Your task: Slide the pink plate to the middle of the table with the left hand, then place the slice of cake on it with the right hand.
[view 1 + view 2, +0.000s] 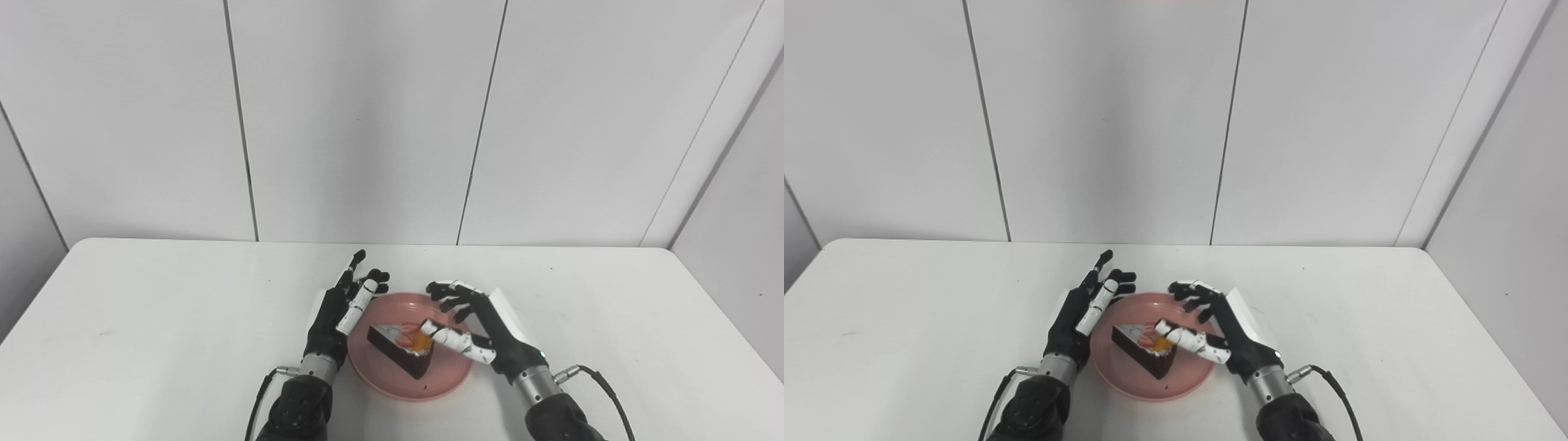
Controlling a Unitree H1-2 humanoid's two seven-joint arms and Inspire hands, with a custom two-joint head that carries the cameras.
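The white tabletop [153,318] spread before me, backed by pale wall panels [367,122]; the pink plate [392,381] sat near its middle, close to my edge; the slice of cake [401,350] lay on that plate, dark-sided with white cream and red and orange fruit on top; my left robot hand [344,309] rested released just beside the plate's left rim, fingers apart and holding nothing; my right robot hand [474,324] hung released over the plate's right side, its thumb above the cake's fruit topping, fingers spread.
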